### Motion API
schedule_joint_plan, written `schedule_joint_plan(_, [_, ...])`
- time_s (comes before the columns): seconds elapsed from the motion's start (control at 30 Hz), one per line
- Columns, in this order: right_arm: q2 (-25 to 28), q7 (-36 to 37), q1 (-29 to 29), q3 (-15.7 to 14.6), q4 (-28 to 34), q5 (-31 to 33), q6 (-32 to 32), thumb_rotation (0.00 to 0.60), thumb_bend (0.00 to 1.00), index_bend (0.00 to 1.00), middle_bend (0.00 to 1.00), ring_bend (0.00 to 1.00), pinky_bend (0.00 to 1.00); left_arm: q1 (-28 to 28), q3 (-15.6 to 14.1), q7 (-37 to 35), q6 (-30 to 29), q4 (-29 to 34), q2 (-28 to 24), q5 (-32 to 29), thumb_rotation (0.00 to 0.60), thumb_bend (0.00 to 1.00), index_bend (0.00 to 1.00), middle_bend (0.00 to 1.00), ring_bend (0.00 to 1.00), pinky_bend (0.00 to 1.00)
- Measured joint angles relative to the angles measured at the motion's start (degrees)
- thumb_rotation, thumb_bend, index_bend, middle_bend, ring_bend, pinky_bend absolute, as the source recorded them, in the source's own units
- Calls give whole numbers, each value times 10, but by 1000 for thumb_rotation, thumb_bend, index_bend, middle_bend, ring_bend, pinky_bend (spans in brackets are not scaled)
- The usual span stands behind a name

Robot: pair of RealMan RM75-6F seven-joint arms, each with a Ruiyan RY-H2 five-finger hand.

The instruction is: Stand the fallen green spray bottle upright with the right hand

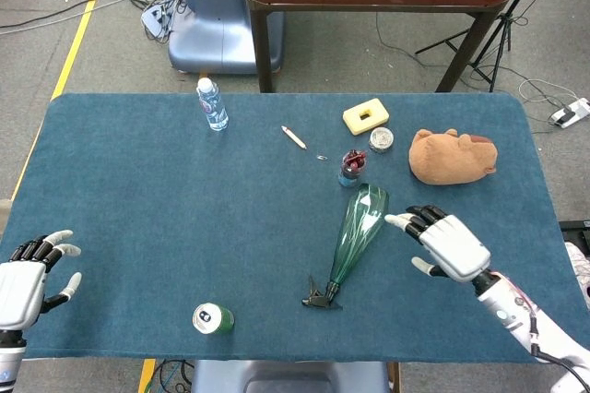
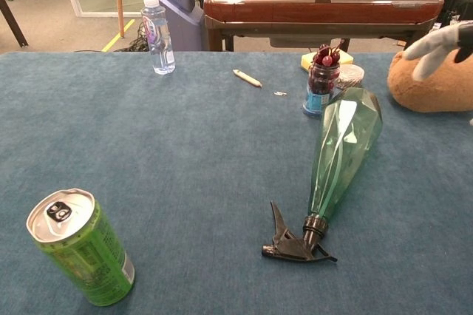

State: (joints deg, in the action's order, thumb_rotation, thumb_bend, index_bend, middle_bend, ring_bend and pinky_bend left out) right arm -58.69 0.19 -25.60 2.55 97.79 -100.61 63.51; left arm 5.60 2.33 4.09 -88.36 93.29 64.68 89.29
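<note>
Right hand [image 1: 445, 244] hovering over bench [image 1: 138, 199], fingers spread, holding nothing, just right of green spray bottle [image 1: 356, 231]. Bottle lying on its side mid-bench, black trigger head [image 1: 322, 295] pointing near. Left hand [image 1: 26, 280] held above near-left bench edge, fingers apart, empty.

Both hands same build: right hand [image 1: 449, 244] and left hand [image 1: 24, 282] have a silver-white back shell, black finger segments, white fingertips. Behind the right hand: black wrist ring, white forearm with thin red wiring.
</note>
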Motion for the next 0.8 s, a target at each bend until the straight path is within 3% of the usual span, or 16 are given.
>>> schedule_joint_plan(0.4, [-103,-122,-96,0,-41,-39,-107,600,181,222,271,162,238,-6,-1,0,-8,-5,5,1,600,333,411,248,238,232])
schedule_joint_plan(0.8, [-179,-185,-140,-16,-99,-54,-132,600,170,253,271,157,228,-12,0,-13,-14,-7,3,-2,600,333,412,248,238,232])
